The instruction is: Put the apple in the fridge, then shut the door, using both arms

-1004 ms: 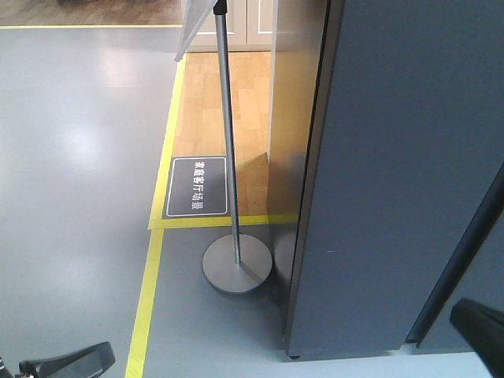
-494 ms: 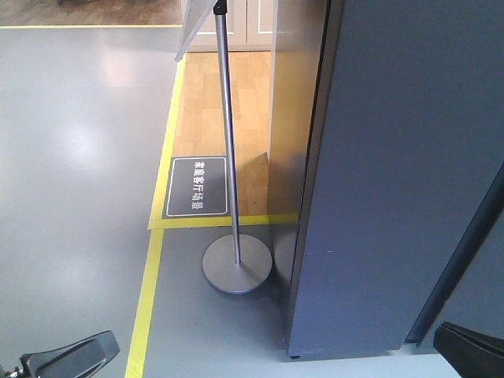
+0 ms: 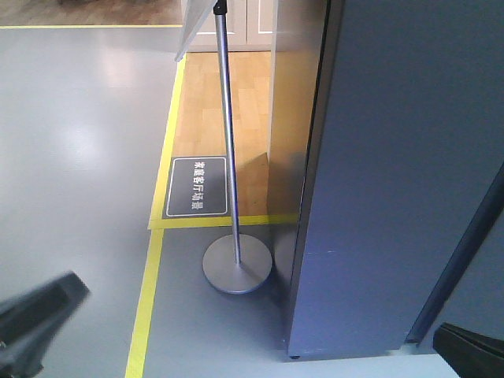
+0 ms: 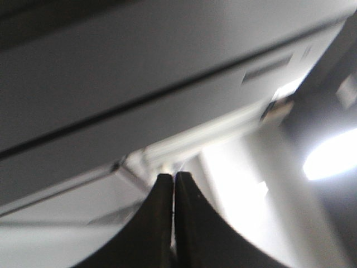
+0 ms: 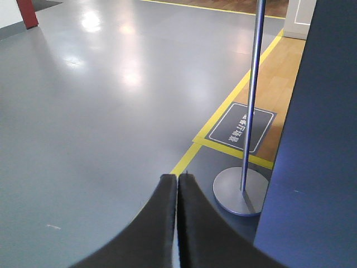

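The apple is out of view in every frame. The fridge (image 3: 394, 173) fills the right of the front view as a tall dark grey block; its blue-grey side (image 5: 312, 167) also shows in the right wrist view. I see none of its white inside and cannot tell the door apart from the body. My left gripper (image 4: 173, 176) is shut with nothing in it and faces blurred grey and white surfaces. It appears as a dark blur (image 3: 39, 319) at the bottom left of the front view. My right gripper (image 5: 177, 177) is shut and empty at the bottom right of the front view, in front of the fridge.
A metal sign stand with a round base (image 3: 237, 266) stands just left of the fridge. Yellow floor tape (image 3: 146, 299) borders a wooden floor patch with a dark floor label (image 3: 198, 186). Open grey floor (image 3: 71, 173) lies to the left.
In the front view the left gripper has swung up and left, now larger and blurred. The right gripper dropped slightly a second ago and has stayed still since.
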